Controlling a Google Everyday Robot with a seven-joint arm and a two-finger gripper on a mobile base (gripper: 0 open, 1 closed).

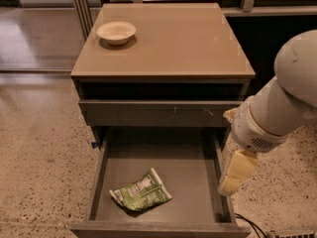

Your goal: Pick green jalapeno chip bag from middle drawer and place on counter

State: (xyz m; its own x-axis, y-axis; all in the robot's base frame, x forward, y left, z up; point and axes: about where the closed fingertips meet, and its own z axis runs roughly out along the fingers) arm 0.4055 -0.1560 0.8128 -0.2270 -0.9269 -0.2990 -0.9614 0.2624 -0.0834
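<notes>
The green jalapeno chip bag (141, 192) lies flat on the floor of the open middle drawer (104, 158), toward its front left. The tan counter (183, 38) tops the grey cabinet above. My white arm enters from the right, and my gripper (236, 171) hangs over the drawer's right wall, pointing down, to the right of the bag and apart from it.
A white bowl (116, 32) sits on the counter's back left corner. A shallower grey drawer (158, 112) is shut above the open one. Speckled floor lies to the left and right of the cabinet. A dark cable (250, 224) runs by the front right.
</notes>
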